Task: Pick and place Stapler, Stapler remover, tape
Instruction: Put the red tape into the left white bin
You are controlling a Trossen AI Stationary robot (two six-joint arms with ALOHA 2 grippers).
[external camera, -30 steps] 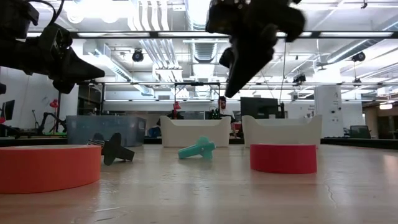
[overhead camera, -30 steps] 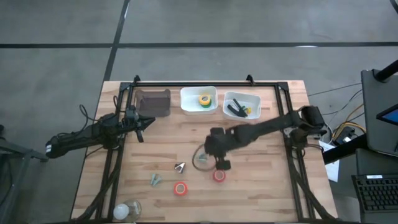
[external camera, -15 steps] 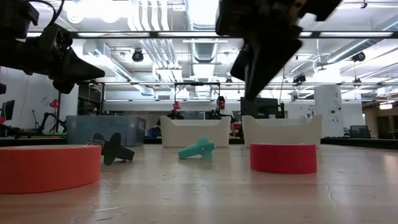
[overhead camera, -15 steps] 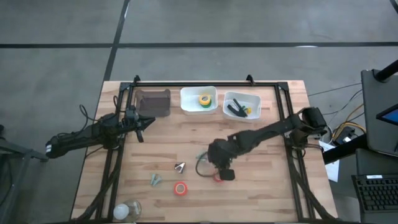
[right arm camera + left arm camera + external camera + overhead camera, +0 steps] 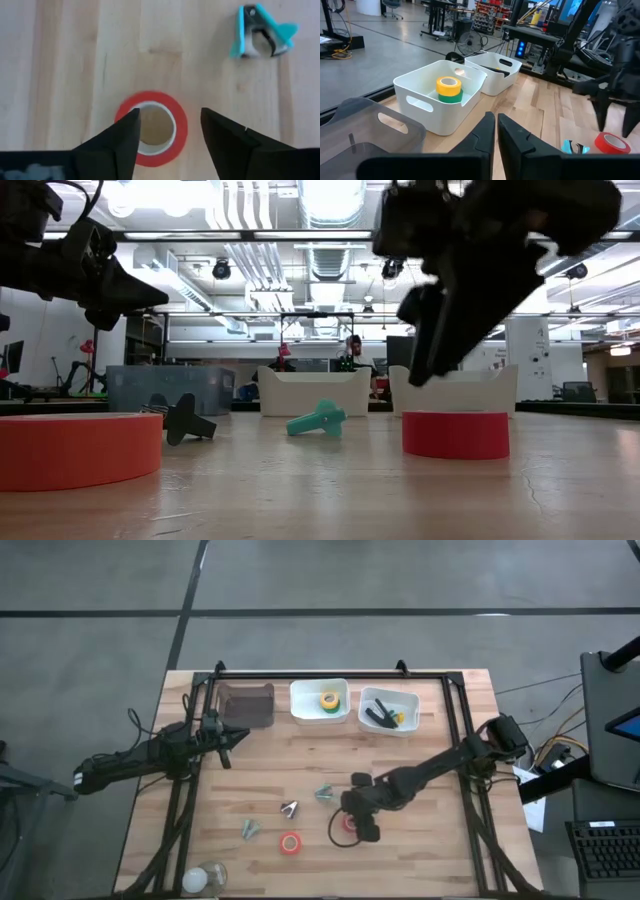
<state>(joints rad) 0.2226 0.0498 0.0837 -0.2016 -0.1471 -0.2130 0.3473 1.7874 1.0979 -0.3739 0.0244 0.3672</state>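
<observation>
Right pincer point(image 5: 167, 132) hangs half open over a red tape roll point(image 5: 151, 128). It should drop straight down, one finger inside the ring, then squeeze gently.

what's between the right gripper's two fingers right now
A red tape roll lies on the table under the open right gripper, partly in the gap between its fingers, one edge under a finger. The right wrist view shows it.
</observation>
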